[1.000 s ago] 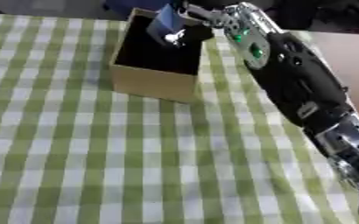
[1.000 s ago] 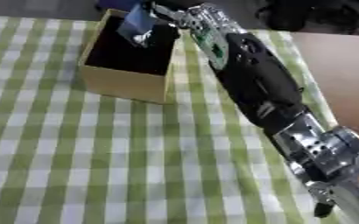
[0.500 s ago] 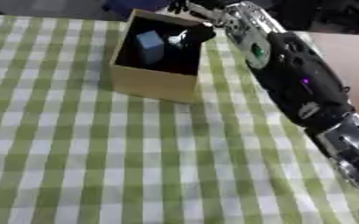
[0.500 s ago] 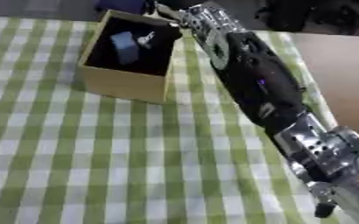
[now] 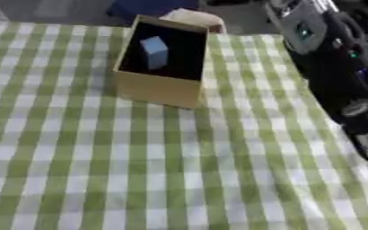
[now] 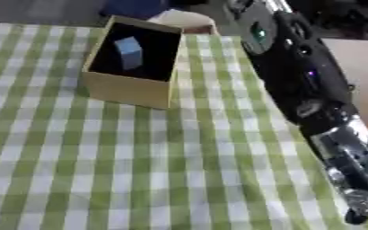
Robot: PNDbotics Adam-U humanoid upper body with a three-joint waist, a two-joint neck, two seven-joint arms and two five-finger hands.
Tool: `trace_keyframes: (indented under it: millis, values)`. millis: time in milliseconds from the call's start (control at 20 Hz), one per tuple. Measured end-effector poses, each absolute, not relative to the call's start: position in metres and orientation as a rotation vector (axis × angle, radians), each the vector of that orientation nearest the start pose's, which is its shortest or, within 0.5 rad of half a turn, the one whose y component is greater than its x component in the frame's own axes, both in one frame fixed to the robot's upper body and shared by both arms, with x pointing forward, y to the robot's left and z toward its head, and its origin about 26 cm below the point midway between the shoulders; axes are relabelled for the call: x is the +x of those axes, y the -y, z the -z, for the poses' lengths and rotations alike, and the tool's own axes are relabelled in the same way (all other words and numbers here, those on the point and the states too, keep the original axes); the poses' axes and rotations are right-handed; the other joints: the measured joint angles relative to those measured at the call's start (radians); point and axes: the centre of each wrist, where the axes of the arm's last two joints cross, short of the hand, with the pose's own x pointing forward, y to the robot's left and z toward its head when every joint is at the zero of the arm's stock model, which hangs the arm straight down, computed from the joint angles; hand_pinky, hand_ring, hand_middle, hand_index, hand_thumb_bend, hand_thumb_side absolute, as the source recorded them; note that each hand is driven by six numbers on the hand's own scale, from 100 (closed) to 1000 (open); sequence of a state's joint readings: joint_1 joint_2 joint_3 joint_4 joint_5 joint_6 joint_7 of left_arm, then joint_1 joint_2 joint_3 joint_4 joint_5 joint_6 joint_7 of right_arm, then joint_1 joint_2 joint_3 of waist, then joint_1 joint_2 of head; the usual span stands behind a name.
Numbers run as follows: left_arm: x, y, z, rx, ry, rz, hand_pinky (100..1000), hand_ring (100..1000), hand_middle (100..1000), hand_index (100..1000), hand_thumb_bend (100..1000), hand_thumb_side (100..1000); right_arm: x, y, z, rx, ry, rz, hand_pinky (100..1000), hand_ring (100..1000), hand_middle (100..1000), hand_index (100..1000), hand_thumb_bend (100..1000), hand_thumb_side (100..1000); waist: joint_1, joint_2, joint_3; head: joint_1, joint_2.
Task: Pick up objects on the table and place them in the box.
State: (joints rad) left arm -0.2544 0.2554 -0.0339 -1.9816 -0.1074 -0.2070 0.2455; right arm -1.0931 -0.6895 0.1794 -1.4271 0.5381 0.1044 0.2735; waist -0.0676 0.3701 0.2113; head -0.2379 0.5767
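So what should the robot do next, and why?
Probably pull the right arm back from the box and look for another thing to pick up. The blue block already lies inside the box, and the checked cloth in front shows nothing else, so the next thing may be out of view.

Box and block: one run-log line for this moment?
blue block: inside box | right arm: beside box, hand out of view | left hand: not in view

black right arm (image 6: 297, 85) stretched along the right side toward the top edge, its hand out of view
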Motion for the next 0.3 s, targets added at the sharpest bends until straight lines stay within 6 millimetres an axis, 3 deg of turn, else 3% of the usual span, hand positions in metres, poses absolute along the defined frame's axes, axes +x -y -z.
trace_keyframes:
  millis: [300]
  values:
    - [0.297,-0.248,-0.175,0.296,2.457,0.114,623,614,625,683,142,703,0.332,0.273,-0.384,-1.030,2.141,-1.012,735,723,654,823,100,770,0.018,-0.001,-0.032,0.036,0.003]
